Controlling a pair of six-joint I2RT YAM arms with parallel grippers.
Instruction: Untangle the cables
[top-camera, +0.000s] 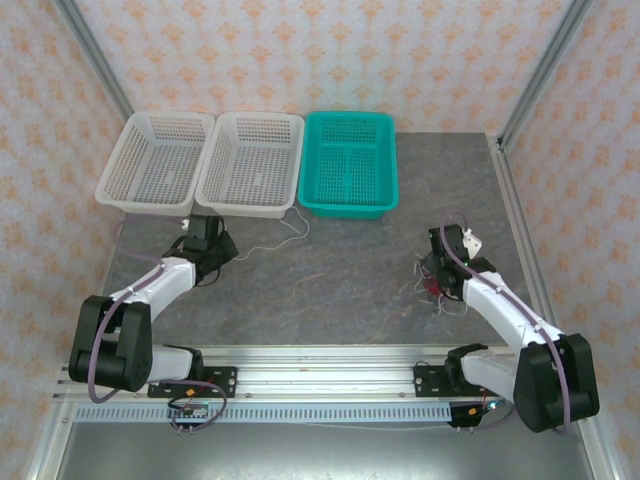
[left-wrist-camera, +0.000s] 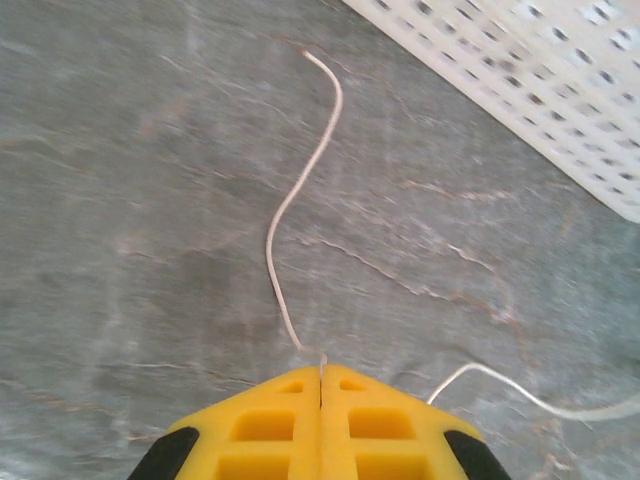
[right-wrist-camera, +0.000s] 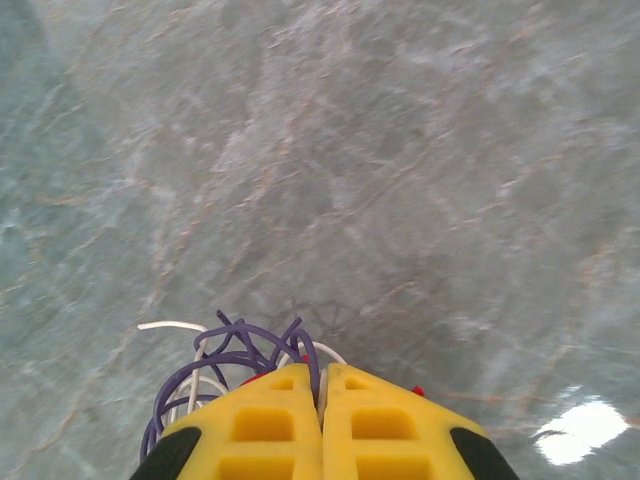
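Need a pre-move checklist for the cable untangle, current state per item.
1. Left gripper shut on cream-white cable: ok.
2. Right gripper shut on tangle: ok; which strand is pinched: cannot tell.
3. Cream-white cable slack on the table: ok, it lies in loose curves.
4. Red cable free of purple cable: cannot tell, the fingers hide most of it.
5. White basket apart from left gripper: ok.

walls (top-camera: 300, 50): peach floral wallpaper | tabletop (top-camera: 330, 290): grey marbled stone | posts (top-camera: 93, 55): metal
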